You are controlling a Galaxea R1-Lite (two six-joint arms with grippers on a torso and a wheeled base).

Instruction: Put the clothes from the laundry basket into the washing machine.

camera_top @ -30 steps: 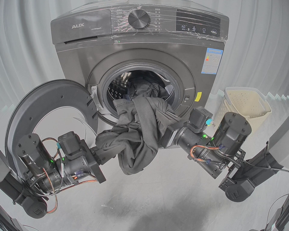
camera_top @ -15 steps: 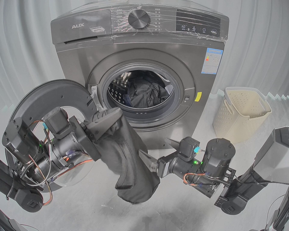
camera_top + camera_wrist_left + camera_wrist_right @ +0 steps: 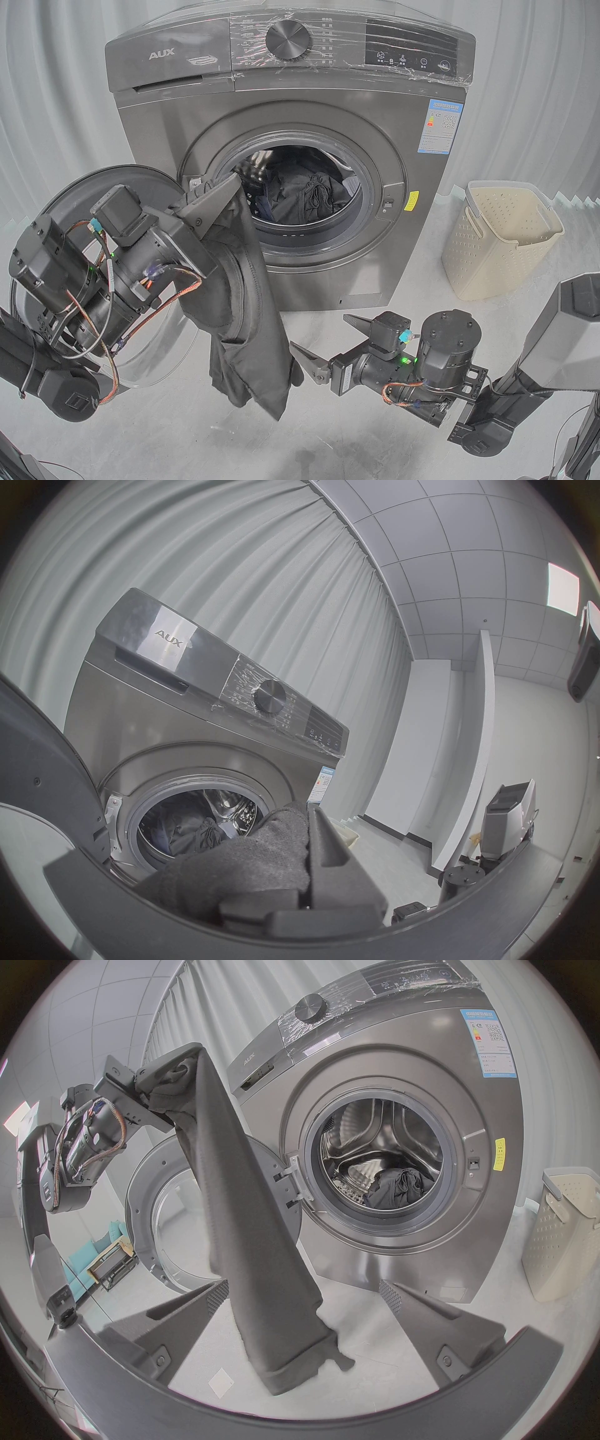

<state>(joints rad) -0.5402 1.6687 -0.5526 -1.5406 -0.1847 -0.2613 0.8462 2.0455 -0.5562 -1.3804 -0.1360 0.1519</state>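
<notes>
In front of the washing machine (image 3: 287,106), with its round door (image 3: 94,200) swung wide open to the left.

Up high by the edge of that door: left gripper (image 3: 211,195), squeezed tight on the top end of a long dark grey cloth (image 3: 253,325). Hanging straight down from there like a sleepy sock, bottom end loose in the air. Top end just outside the big round hole, not inside.

Deep in the drum: more dark clothes (image 3: 303,190), lying in a heap at the bottom.

Lower down and to the right: right gripper (image 3: 319,333), fingers spread wide apart, nothing between them. Pointing at the bottom end of the hanging cloth and very near it. Touching or not: cannot tell.

Far to the right, on the grey floor (image 3: 350,437) beside the machine: cream laundry basket (image 3: 494,269) with little holes in its walls. Standing up, a bit tilted, well apart from both grippers.
</notes>
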